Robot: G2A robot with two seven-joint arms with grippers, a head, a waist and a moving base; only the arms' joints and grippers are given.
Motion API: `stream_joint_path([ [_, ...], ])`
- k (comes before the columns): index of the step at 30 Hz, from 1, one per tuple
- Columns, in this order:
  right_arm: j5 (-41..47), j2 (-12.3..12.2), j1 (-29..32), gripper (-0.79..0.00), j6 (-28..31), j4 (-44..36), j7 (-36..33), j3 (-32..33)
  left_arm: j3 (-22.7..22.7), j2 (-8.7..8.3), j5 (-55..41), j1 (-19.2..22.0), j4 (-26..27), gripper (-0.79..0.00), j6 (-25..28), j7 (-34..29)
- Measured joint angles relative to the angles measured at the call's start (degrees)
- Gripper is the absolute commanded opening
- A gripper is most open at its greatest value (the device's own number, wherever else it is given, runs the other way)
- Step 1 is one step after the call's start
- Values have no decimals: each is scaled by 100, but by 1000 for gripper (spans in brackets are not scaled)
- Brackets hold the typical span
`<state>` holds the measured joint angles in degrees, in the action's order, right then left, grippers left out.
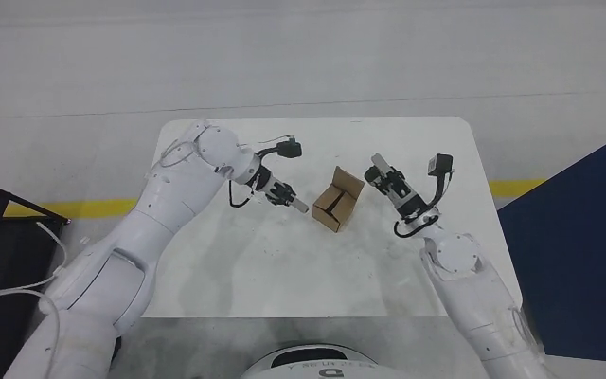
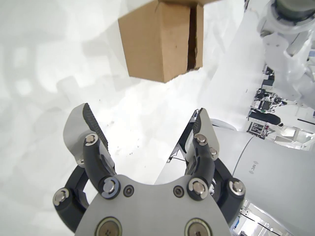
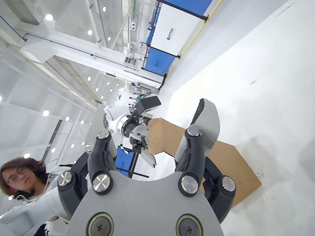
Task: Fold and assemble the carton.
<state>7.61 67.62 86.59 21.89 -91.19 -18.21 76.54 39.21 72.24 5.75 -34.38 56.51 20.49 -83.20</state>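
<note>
A small brown carton (image 1: 338,199) stands on the white table (image 1: 284,275) near its middle, with one flap raised and a side seam gaping. In the left wrist view the carton (image 2: 157,42) lies a short way beyond my left gripper (image 2: 145,110), which is open and holds nothing. From above, the left gripper (image 1: 299,205) sits just left of the carton without touching it. My right gripper (image 1: 378,169) is to the carton's right, slightly above it. In its own view the right gripper (image 3: 153,110) is open and empty, with the carton (image 3: 228,163) just beyond and below its fingers.
The table's far edge and rounded corners lie behind the carton. A blue panel (image 1: 568,246) stands off the table's right side. A yellow floor line (image 1: 95,207) runs past on the left. Bare tabletop spreads in front of the carton.
</note>
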Motion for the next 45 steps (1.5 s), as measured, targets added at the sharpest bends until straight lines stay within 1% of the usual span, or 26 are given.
stream_joint_path([
  [1, -3, 5, -47, -209, -31, 19, -58, -35, -17, -55, 279, -77, 243, 0, -195, -49],
  [3, -70, 13, -110, -203, -81, 45, -134, -104, -82, -92, 591, -218, 610, 0, -491, -46],
  [5, -120, 17, -132, -200, -110, 58, -198, -151, -169, -92, 813, -275, 787, 0, -694, -13],
  [7, -170, 15, -126, -206, -132, 55, -312, -184, -277, -65, 981, -293, 837, 0, -829, 64],
  [9, -209, 7, -104, -200, -160, 44, -442, -192, -362, -29, 1081, -262, 800, 0, -893, 137],
  [13, -279, -18, -20, -212, -220, -16, -757, -195, -506, 56, 1324, -128, 640, 0, -1066, 387],
  [17, -540, -48, 50, -219, -311, -51, -1093, -242, -603, 127, 1343, -75, 534, 0, -1071, 493],
  [21, -853, -61, 85, -246, -409, -68, -1189, -317, -668, 185, 1353, -20, 417, 0, -1054, 562],
  [23, -945, -65, 108, -240, -421, -92, -1192, -344, -685, 203, 1384, 5, 354, 0, -1052, 598],
  [24, -975, -68, 118, -228, -420, -103, -1200, -349, -692, 209, 1403, 13, 330, 0, -1052, 610],
  [25, -1018, -71, 132, -175, -414, -120, -1198, -349, -698, 216, 1413, 19, 305, 0, -1047, 619],
  [26, -1047, -74, 143, -142, -407, -133, -1178, -346, -701, 221, 1420, 24, 290, 0, -1041, 624],
  [27, -1061, -75, 157, -142, -398, -146, -1148, -339, -704, 226, 1426, 28, 279, 0, -1037, 631],
  [32, -974, -99, 262, -203, -375, -203, -975, -145, -725, 256, 1483, 46, 246, 0, -1013, 711],
  [33, -1004, -105, 288, -222, -388, -211, -941, -105, -734, 265, 1500, 54, 240, 0, -1012, 727],
  [34, -1075, -114, 326, -262, -414, -222, -900, -61, -752, 279, 1521, 68, 232, 0, -1011, 738],
  [37, -1339, -137, 427, -308, -517, -267, -843, 5, -814, 332, 1560, 132, 189, 0, -991, 744],
  [39, -1510, -149, 487, -314, -608, -312, -839, 20, -862, 381, 1566, 197, 135, 0, -964, 749],
  [42, -1688, -157, 535, -286, -720, -365, -801, 20, -934, 458, 1552, 284, 53, 0, -925, 768],
  [45, -1901, -160, 543, -305, -850, -365, -755, -21, -1015, 549, 1534, 373, -89, 0, -872, 805],
])
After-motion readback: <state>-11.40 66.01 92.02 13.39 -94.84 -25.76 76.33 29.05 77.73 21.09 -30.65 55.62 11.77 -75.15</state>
